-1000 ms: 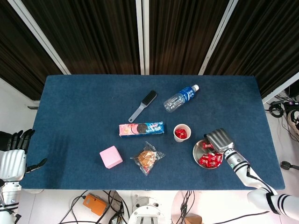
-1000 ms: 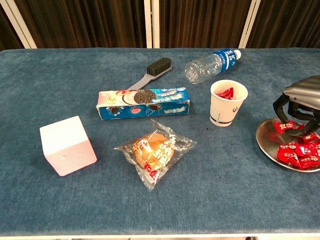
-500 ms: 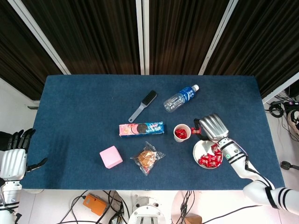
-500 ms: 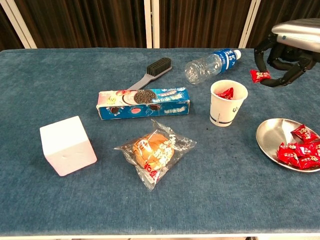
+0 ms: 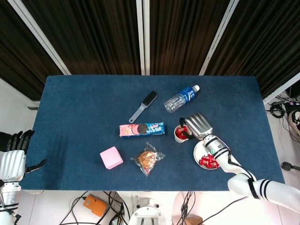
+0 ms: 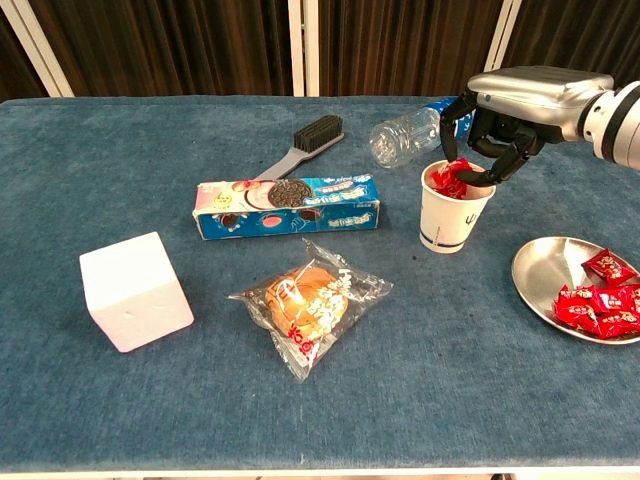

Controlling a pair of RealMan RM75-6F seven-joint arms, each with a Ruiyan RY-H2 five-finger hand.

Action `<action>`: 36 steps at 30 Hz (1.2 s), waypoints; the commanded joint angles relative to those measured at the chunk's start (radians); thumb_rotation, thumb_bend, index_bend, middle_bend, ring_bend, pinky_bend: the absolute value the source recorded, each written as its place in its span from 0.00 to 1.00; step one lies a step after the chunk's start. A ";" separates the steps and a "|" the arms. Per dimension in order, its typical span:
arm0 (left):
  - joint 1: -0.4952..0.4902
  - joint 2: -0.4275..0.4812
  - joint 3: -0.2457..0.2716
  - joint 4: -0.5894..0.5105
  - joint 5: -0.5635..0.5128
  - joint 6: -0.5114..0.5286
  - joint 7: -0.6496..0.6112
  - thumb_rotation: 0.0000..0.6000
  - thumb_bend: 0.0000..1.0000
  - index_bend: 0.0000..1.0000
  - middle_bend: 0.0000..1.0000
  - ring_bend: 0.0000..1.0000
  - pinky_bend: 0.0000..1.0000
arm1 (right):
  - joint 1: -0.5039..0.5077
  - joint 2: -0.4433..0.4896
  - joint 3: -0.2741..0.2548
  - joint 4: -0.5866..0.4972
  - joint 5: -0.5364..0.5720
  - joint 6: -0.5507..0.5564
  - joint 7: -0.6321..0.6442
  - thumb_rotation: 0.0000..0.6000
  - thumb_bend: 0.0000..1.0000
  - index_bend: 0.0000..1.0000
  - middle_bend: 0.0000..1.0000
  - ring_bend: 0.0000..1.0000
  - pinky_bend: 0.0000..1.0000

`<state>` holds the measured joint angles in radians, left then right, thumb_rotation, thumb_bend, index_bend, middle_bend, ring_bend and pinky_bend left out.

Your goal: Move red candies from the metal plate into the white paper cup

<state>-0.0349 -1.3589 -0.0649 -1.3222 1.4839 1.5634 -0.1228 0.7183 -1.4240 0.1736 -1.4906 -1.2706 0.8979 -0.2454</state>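
The white paper cup [image 6: 455,225] stands right of centre, with red candy showing in its mouth. My right hand [image 6: 510,110] hovers over the cup's rim, its fingers curled down and pinching a red candy [image 6: 447,179] just at the opening. In the head view the same right hand [image 5: 197,125] covers only part of the cup [image 5: 178,136]. The metal plate [image 6: 530,285] lies to the right of the cup with several red candies [image 6: 595,300] on it. My left hand [image 5: 12,159] hangs off the table's left edge, fingers apart and holding nothing.
A grey brush [image 6: 300,145] and a plastic bottle [image 6: 415,130] lie behind the cup. A blue cookie box [image 6: 290,205], a pink cube [image 6: 135,290] and a wrapped bun [image 6: 310,300] sit to the left.
My right hand lifted a red candy from the plate and carried it left, now lowering it onto the cup's mouth. The left hand stayed still.
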 commanded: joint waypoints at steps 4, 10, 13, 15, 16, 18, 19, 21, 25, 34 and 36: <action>0.002 -0.003 0.000 0.005 -0.001 0.001 -0.002 1.00 0.02 0.09 0.09 0.00 0.00 | -0.040 0.051 -0.022 -0.054 -0.029 0.067 -0.002 1.00 0.50 0.40 0.94 1.00 1.00; 0.000 -0.005 0.000 0.008 0.005 0.004 -0.008 1.00 0.02 0.09 0.09 0.00 0.00 | -0.164 0.169 -0.110 -0.215 -0.088 0.194 0.002 1.00 0.49 0.45 0.94 1.00 1.00; -0.003 -0.008 0.000 0.010 0.010 0.005 -0.008 1.00 0.02 0.09 0.09 0.00 0.00 | -0.210 0.198 -0.162 -0.258 -0.093 0.212 -0.022 1.00 0.46 0.46 0.94 1.00 1.00; -0.004 -0.010 0.002 0.012 0.014 0.005 -0.009 1.00 0.02 0.09 0.09 0.00 0.00 | -0.242 0.197 -0.193 -0.269 -0.083 0.222 -0.040 1.00 0.44 0.47 0.94 1.00 1.00; -0.004 -0.012 0.002 0.014 0.014 0.005 -0.010 1.00 0.02 0.09 0.09 0.00 0.00 | -0.252 0.193 -0.204 -0.269 -0.080 0.225 -0.047 1.00 0.43 0.47 0.94 1.00 1.00; -0.003 -0.013 0.003 0.017 0.013 0.003 -0.013 1.00 0.02 0.09 0.09 0.00 0.00 | -0.271 0.177 -0.221 -0.261 -0.070 0.225 -0.056 1.00 0.42 0.48 0.94 1.00 1.00; -0.003 -0.014 0.003 0.019 0.013 0.004 -0.014 1.00 0.02 0.09 0.09 0.00 0.00 | -0.278 0.167 -0.227 -0.252 -0.063 0.221 -0.058 1.00 0.42 0.49 0.94 1.00 1.00; -0.003 -0.014 0.003 0.020 0.016 0.007 -0.017 1.00 0.02 0.09 0.09 0.00 0.00 | -0.287 0.150 -0.230 -0.237 -0.054 0.219 -0.058 1.00 0.42 0.49 0.94 1.00 1.00; -0.002 -0.013 0.003 0.022 0.018 0.012 -0.019 1.00 0.02 0.09 0.09 0.00 0.00 | -0.294 0.119 -0.227 -0.197 -0.045 0.211 -0.066 1.00 0.42 0.50 0.94 1.00 1.00; 0.001 -0.015 0.005 0.026 0.014 0.009 -0.022 1.00 0.02 0.09 0.09 0.00 0.00 | -0.301 0.091 -0.211 -0.155 -0.018 0.192 -0.078 1.00 0.42 0.50 0.94 1.00 1.00; 0.000 -0.016 0.004 0.027 0.014 0.008 -0.022 1.00 0.02 0.09 0.09 0.00 0.00 | -0.300 0.089 -0.208 -0.149 -0.012 0.185 -0.078 1.00 0.42 0.51 0.94 1.00 1.00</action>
<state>-0.0346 -1.3745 -0.0604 -1.2957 1.4979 1.5717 -0.1450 0.4183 -1.3343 -0.0358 -1.6419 -1.2844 1.0845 -0.3234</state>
